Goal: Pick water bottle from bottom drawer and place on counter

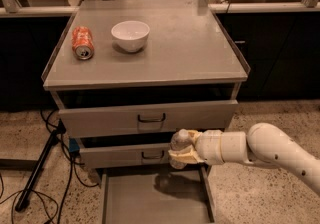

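Hanging just above the open bottom drawer (pixel 150 200), the gripper (pixel 183 149) has its jaws clamped on the roughly upright water bottle (pixel 178 139); the counter (pixel 180 55) lies well higher, past 2 drawer fronts (pixel 110 118).

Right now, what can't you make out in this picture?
Water bottle: lower body hidden by the claw gripping it above the bottom drawer, camera view.
Bottom drawer: front end cut off by the picture's lower edge.
Arm: cut off by the right edge.
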